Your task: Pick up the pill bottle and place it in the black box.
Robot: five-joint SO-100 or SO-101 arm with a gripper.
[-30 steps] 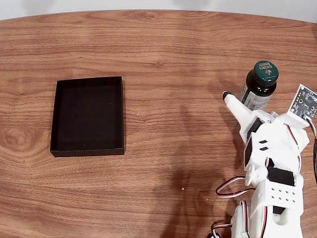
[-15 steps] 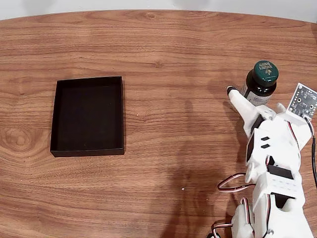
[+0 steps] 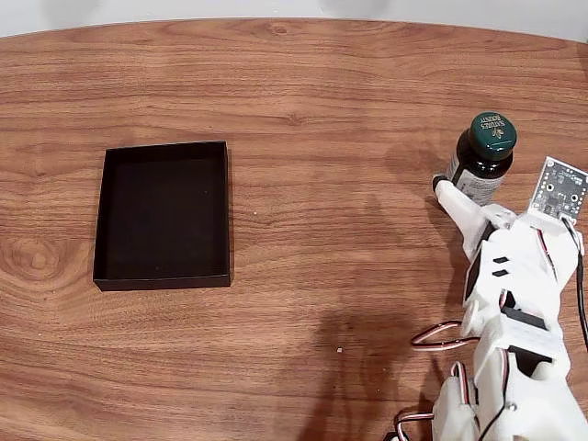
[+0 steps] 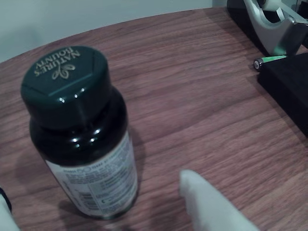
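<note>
The pill bottle (image 3: 481,157) is standing upright on the wooden table (image 3: 303,83) at the right side of the fixed view, well apart from the black box (image 3: 163,214), which is lying at the left with nothing visible inside it. The gripper (image 3: 470,184) is held well above the table by the bottle, one white finger (image 3: 457,203) pointing up along the bottle's left flank; whether it is touching the glass cannot be told from above.

In the wrist view the bottle (image 4: 82,130) is filling the left half, green cap (image 4: 65,77) uppermost and label facing the camera. One pale fingertip (image 4: 204,202) is showing at the bottom edge to the bottle's right, clear of it, and a sliver of the other is showing at the bottom left corner. The jaws are therefore standing apart with the bottle between them, not yet clamped.

Progress, as judged: the approach is largely done; nothing else is. Closing on the bottle, lifting, carrying across the table and setting it down in the box are all remaining (the bulk of the task).

Dark items (image 4: 284,82) are lying at the wrist view's right edge.
</note>
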